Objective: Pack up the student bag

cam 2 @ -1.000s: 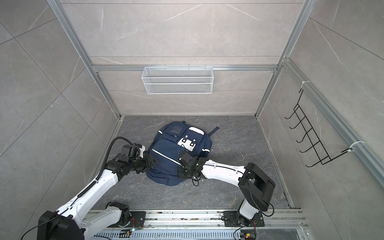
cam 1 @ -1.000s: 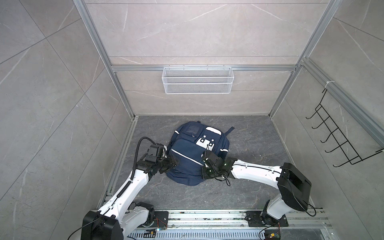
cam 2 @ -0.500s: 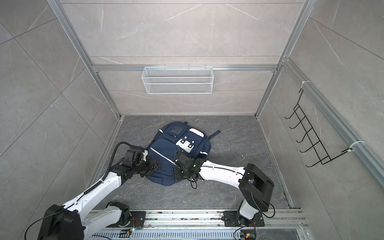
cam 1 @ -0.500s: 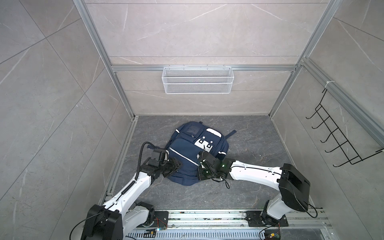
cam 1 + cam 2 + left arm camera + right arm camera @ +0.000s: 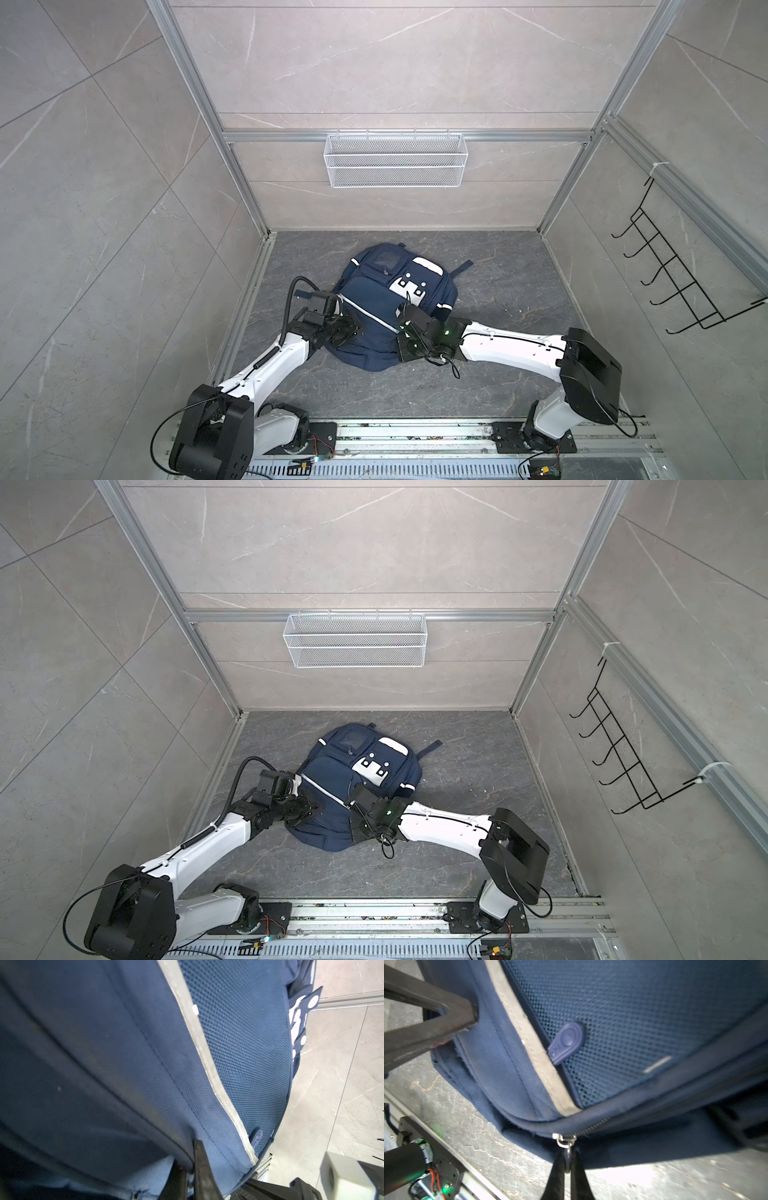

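Observation:
The student bag (image 5: 382,303) (image 5: 345,779), navy with white patches and silver stripes, lies face up in the middle of the grey floor in both top views. My left gripper (image 5: 353,329) (image 5: 316,809) is at its near left edge. In the left wrist view that gripper (image 5: 188,1164) is shut, pinching a fold of the bag's (image 5: 145,1053) seam. My right gripper (image 5: 402,347) (image 5: 355,827) is at the bag's near edge. It (image 5: 566,1160) is shut on the metal zipper pull (image 5: 565,1141) of the bag (image 5: 633,1022). The left gripper's fingers (image 5: 446,1020) also show in that view.
A white wire basket (image 5: 395,166) hangs on the back wall. A black hook rack (image 5: 673,282) is on the right wall. The arms' base rail (image 5: 415,432) runs along the front. A dark strap (image 5: 461,268) trails from the bag's far right side.
The left gripper, open a second ago beside the bag's left side, has come forward and shut on the bag's edge. The right gripper keeps its hold, and the bag has shifted slightly.

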Tool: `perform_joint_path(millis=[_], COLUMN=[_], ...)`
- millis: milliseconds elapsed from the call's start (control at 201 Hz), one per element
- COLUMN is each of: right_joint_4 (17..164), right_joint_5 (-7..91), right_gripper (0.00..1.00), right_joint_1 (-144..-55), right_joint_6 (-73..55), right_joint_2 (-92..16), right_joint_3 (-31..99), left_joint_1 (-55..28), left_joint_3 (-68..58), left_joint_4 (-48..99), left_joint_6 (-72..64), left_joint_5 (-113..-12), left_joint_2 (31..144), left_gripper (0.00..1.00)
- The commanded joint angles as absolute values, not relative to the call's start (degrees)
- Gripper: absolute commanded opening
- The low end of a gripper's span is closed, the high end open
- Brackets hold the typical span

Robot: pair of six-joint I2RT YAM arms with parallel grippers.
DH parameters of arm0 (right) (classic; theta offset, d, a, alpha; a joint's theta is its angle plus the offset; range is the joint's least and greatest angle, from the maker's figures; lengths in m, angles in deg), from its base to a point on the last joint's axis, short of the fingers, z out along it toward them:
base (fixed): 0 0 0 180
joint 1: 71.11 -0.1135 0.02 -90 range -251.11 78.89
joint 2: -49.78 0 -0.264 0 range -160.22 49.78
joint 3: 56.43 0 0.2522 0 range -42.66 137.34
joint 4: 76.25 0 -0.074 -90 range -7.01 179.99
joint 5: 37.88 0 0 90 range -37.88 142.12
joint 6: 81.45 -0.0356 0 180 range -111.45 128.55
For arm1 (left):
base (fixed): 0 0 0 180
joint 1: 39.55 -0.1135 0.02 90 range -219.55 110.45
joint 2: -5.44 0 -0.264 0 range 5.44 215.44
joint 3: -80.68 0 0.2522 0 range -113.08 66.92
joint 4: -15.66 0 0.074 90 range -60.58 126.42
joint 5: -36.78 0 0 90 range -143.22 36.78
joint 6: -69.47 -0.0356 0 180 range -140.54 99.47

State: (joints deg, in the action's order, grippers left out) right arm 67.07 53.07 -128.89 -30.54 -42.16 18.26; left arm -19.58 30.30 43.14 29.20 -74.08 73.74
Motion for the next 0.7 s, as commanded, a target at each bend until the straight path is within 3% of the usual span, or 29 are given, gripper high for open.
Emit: perform_joint_path(millis=[0,204,378,567,692], right_joint_4=[61.9,62.3,63.7,64.4,64.7], right_joint_5=[57.1,55.6,52.9,52.4,53.2], right_gripper=[0.0,0.0,0.0,0.33,0.39], right_joint_1=[-125.6,-115.8,-114.8,-114.8,-114.8], right_joint_6=[-28.7,-27.5,-27.7,-29.1,-30.1], right_joint_2=[-37.9,-36.2,-37.1,-34.6,-33.2], right_joint_3=[16.0,12.8,13.1,10.1,8.3], left_joint_1=[-19.9,-19.9,-19.7,-18.4,-16.8], left_joint_3=[28.2,29.4,30.7,31.7,31.6], left_joint_4=[44.9,45.7,44.9,44.3,43.9], left_joint_6=[26.3,26.5,27.4,28.6,29.2], left_joint_5=[-70.7,-71.1,-72.4,-73.0,-72.2], left_joint_2=[71.9,70.1,69.3,68.1,68.0], left_gripper=[0.0,0.0,0.0,0.0,0.0])
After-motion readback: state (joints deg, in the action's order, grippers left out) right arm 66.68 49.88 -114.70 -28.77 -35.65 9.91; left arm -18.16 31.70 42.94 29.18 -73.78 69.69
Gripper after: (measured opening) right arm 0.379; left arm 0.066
